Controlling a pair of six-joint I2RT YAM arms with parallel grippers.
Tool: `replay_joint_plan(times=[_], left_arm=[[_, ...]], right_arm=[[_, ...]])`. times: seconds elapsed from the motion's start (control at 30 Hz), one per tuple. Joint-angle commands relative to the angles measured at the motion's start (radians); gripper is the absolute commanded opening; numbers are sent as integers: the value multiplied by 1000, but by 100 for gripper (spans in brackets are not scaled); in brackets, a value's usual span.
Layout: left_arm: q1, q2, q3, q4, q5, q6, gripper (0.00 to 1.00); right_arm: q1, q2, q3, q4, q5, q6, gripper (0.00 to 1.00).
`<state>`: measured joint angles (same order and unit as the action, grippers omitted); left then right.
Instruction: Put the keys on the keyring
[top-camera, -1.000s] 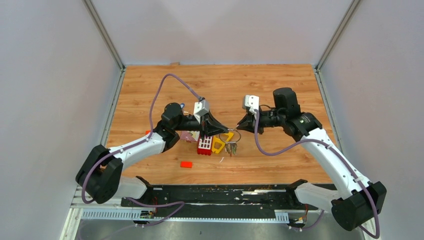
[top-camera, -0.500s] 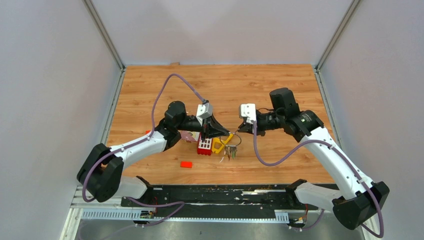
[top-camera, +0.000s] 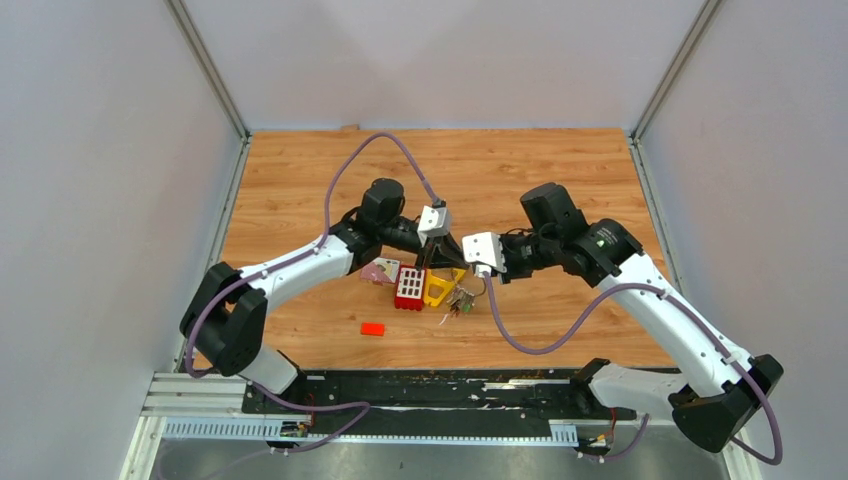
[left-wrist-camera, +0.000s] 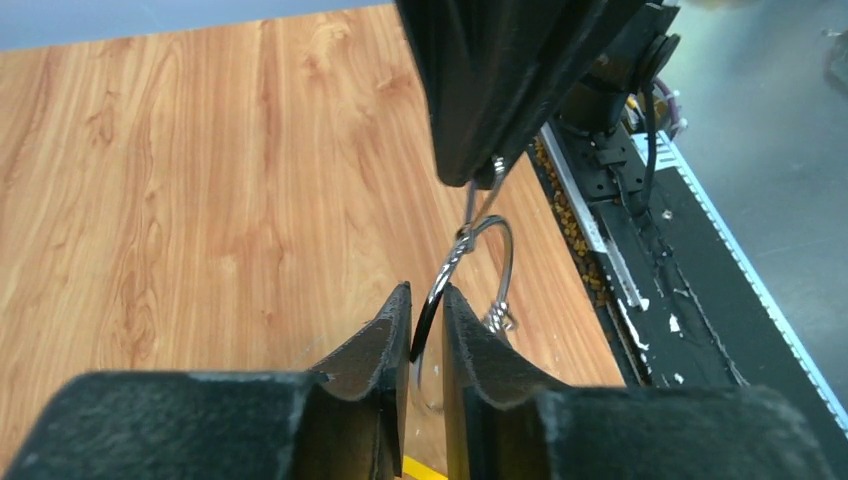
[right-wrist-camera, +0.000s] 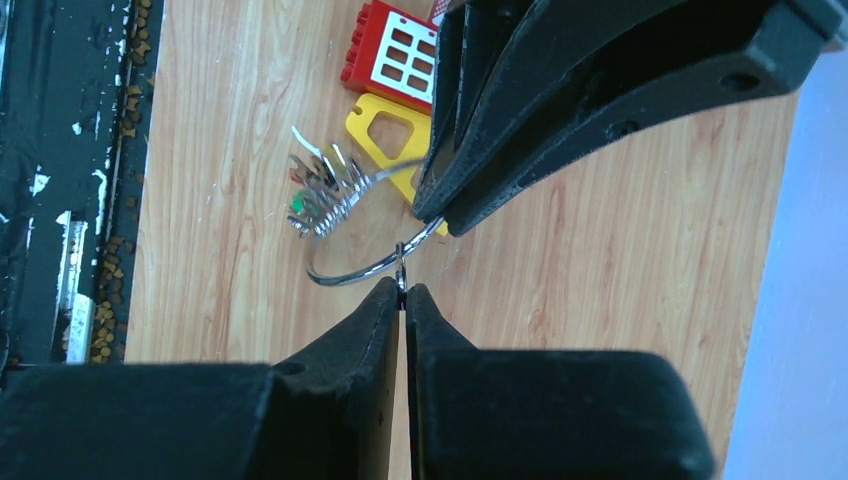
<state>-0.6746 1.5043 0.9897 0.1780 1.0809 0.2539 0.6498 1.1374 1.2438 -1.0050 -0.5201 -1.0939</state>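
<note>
Between right claw tips, the keyring sits pinched.

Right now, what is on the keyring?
A bunch of keys is threaded on the keyring, packed too tightly to count. The left gripper covers part of the wire, so whether anything more hangs there cannot be seen.

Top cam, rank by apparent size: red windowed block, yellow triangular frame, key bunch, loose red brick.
1. red windowed block and yellow triangular frame: these look about alike, and the frame is partly covered, so I won't rank them.
2. key bunch
3. loose red brick: only slightly smaller than the keys.
</note>
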Motion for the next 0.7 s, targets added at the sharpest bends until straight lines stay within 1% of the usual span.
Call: replay_joint_plan(times=[0.0, 0.13, 0.27, 0.4, 0.47, 0.53, 0.6, 0.67], left_arm=[[4, 48, 48, -79, 20, 151, 27], [4, 68, 68, -87, 35, 188, 38], [4, 59, 68, -137, 36, 264, 48], [6, 21, 67, -222, 26, 364, 55], [9, -15, 58, -234, 12, 384, 59], [9, -53, 35, -201, -27, 373, 62], [10, -97, -15, -94, -87, 294, 66], [10, -142, -67, -1, -127, 244, 68]], right_arm=[[16, 8, 62, -37, 17, 23, 0], [16, 7, 59, 0, 19, 107, 0], [16, 1, 43, 50, 18, 195, 0], [17, 15, 39, 75, 40, 264, 0], [15, 24, 39, 91, 50, 312, 0], [13, 32, 36, 116, 50, 357, 0], [10, 40, 36, 135, 39, 395, 0], [0, 53, 37, 151, 17, 428, 0]])
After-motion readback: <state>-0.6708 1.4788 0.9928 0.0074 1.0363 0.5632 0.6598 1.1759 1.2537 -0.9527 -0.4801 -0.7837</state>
